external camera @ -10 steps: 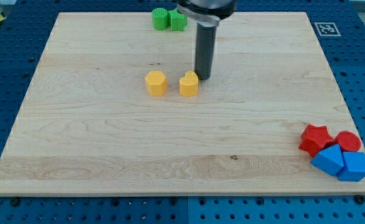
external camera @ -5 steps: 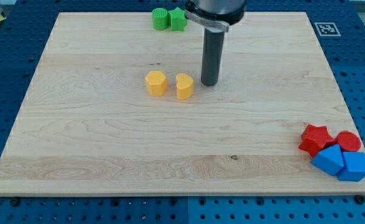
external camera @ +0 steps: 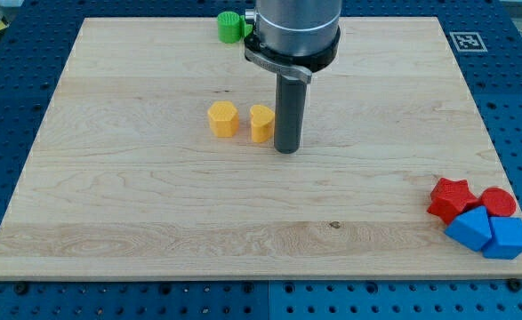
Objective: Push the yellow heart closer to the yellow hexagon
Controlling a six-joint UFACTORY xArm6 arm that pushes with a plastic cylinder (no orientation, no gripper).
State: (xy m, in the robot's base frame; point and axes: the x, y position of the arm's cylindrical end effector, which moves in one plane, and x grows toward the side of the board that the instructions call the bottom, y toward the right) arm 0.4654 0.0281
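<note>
Pincer: none fitted, nothing held; my tip [external camera: 286, 149] sits just right of yellow heart [external camera: 261, 123], so I nudge gently left toward yellow hexagon [external camera: 223, 118].

Green block [external camera: 231, 26] at view's top; red star [external camera: 448, 197], red block [external camera: 498, 202], two blue blocks [external camera: 489, 233] clustered bottom right

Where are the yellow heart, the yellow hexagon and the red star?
yellow heart [external camera: 260, 124]: camera view, its front face, left of my tip [external camera: 286, 149].
yellow hexagon [external camera: 223, 118]: camera view, middle of the block.
red star [external camera: 448, 197]: camera view, its top face.
</note>
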